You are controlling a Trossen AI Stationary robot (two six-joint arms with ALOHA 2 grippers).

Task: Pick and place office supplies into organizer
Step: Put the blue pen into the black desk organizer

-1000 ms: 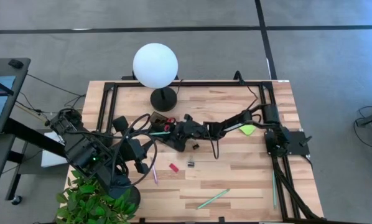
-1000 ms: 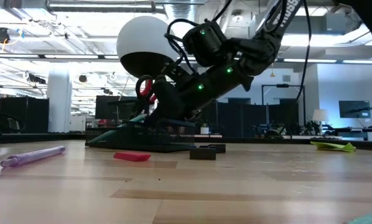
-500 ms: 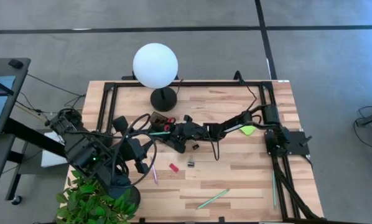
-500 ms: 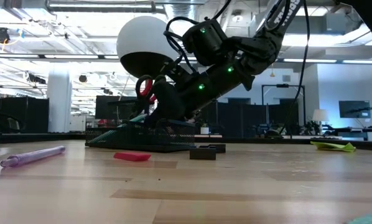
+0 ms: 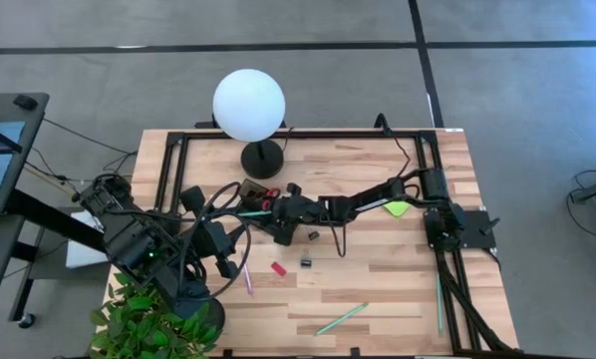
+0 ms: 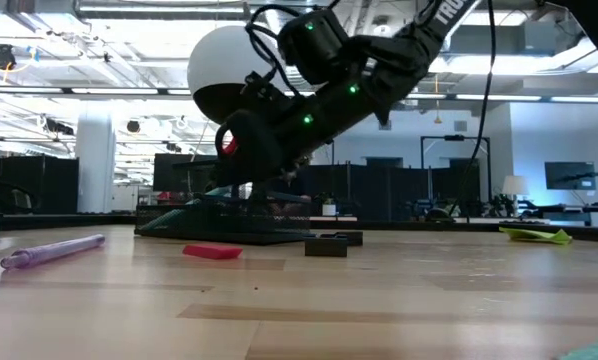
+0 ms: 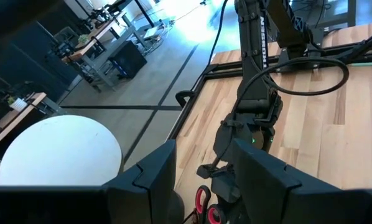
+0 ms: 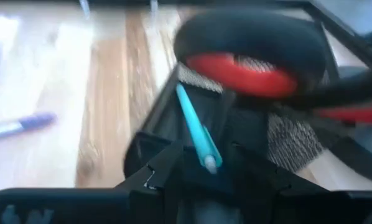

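organizer: black divided tray (image 5: 256, 199) on the wooden bench (image 5: 378, 279), just in front of the lamp base and left of the bench's middle; in the low view its low dark wall (image 6: 204, 226) shows under the right arm

scissors: red handles (image 8: 242, 71) stand up out of the organizer, close in front of the right wrist camera; also seen as red loops (image 7: 201, 200) in the left wrist view

teal pen: a teal pen (image 8: 195, 127) lies in the organizer just ahead of the right gripper's fingers, its far end slanting toward the organizer's mesh wall; in the high view it shows as a short teal line (image 5: 255, 211) at the organizer's edge

right gripper: right gripper (image 5: 275, 212) reaches across the bench from the right side and sits at the organizer's right edge, tilted down; jaws part open near the teal pen

left gripper: left gripper (image 7: 201, 171) is raised at the bench's left front, well apart from the organizer; fingers spread apart, nothing between them

purple pen: purple pen (image 5: 247, 278) lies flat on the bench in front of the organizer, near the left arm; also (image 6: 51, 250) in the low view

red block: small red block (image 5: 278, 268) lies on the bench right of the purple pen

black clips: two small black clips (image 5: 305, 262); (image 5: 314, 235) lie apart on the bench in front of the right arm

light-green pen: light-green pen (image 5: 341, 318) lies slanted near the bench's front edge

sticky-note pad: lime-green sticky-note pad (image 5: 397, 208) lies on the right side, beside the right arm

lamp: white globe lamp (image 5: 248, 105) on a round black base behind the organizer

plant: green plant (image 5: 144, 324) at the left front corner
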